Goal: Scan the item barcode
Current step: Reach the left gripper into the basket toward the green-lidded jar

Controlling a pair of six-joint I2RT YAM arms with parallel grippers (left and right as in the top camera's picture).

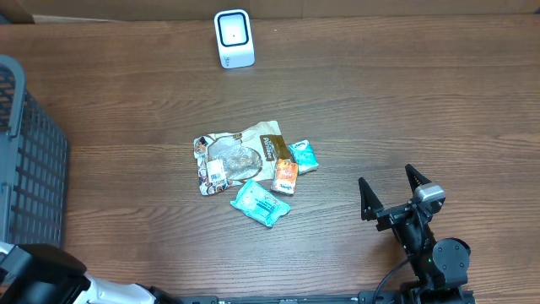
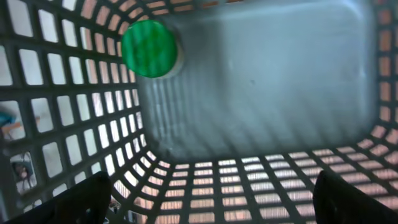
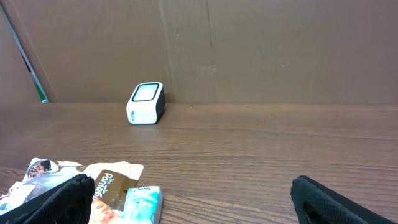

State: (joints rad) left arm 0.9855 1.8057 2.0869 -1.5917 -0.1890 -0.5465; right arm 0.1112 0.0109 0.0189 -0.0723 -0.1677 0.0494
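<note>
The left end effector (image 2: 211,202), spread wide and empty, faces into the grey plastic lattice basket (image 1: 25,160), which holds a round green object (image 2: 149,48); crinkled foil snack packets (image 1: 253,165) lie mid brown wooden table (image 1: 405,101), well apart from the small white scanner (image 1: 234,38); the right end effector (image 1: 386,176) gapes empty near them

Hardly any legible print. On the large pouch (image 3: 106,183), white slanted lettering across a brown band, opening with what looks like "Par"; remainder too blurred to spell. Toward the pouch's left end, a white barcode label (image 1: 218,173), bars and digits too small to make out. On the orange packet (image 1: 285,176) just right of the pouch, pale print, unreadable. Likewise on the near teal packet (image 1: 261,203) and the smaller teal packet (image 1: 304,156) farther right: white marks only, no word decipherable.
</note>
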